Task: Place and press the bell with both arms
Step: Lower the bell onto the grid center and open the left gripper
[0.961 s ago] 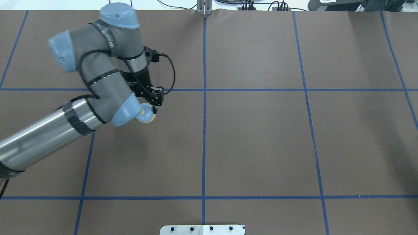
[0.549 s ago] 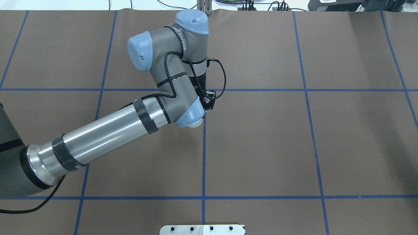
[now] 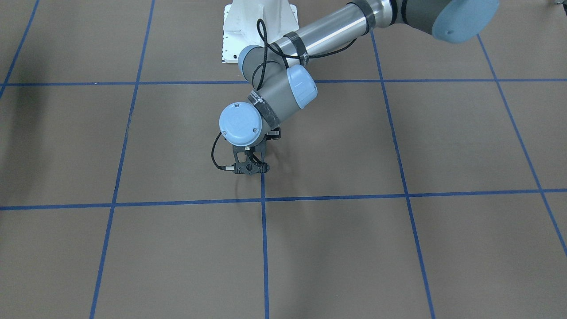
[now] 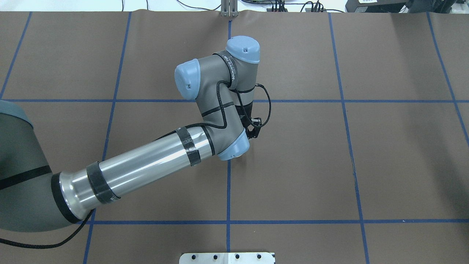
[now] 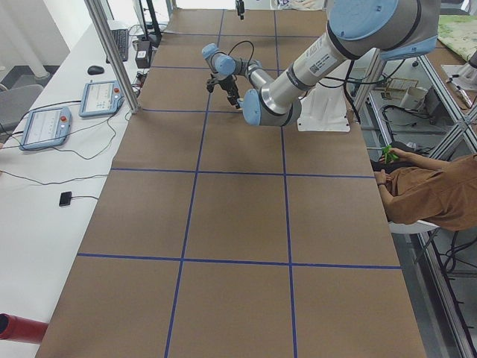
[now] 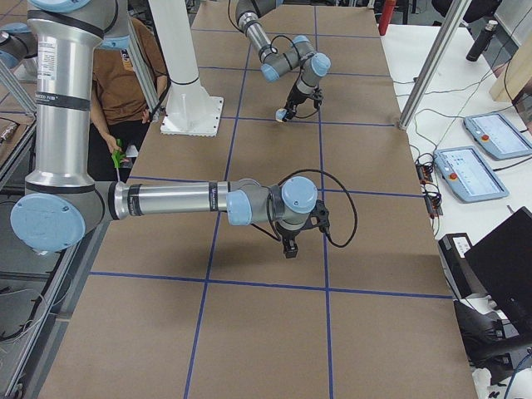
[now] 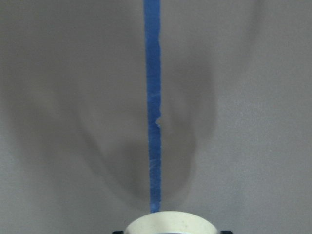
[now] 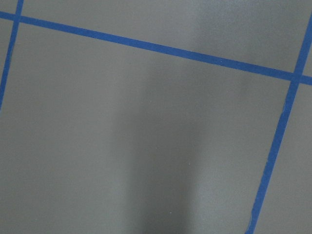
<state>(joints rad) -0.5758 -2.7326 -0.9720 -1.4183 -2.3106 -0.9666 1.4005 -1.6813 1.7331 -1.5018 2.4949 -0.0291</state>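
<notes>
My left arm (image 4: 146, 165) reaches to the blue centre line (image 4: 228, 183) of the brown table. Its wrist cap (image 4: 234, 148) hides the gripper and the bell from overhead. In the left wrist view the bell's cream base rim (image 7: 170, 223) shows at the bottom edge, with black fingers tight on both sides, directly over the blue line (image 7: 152, 97). The left gripper (image 6: 285, 114) is small and far in the exterior right view, low over the table. The right gripper (image 6: 288, 248) shows only in that view and the exterior left one, hanging above the table, so I cannot tell its state.
The white pedestal (image 3: 259, 31) stands at the table's robot edge, and its plate shows overhead (image 4: 227, 257). Blue tape marks a grid on the brown cover. A seated person (image 5: 432, 194) is beside the table. Tablets (image 5: 104, 97) lie on a white side bench.
My left arm has swung right from the left grid cell to the centre line, carrying the bell. The bell, visible overhead a second ago, is now hidden under the wrist cap.
</notes>
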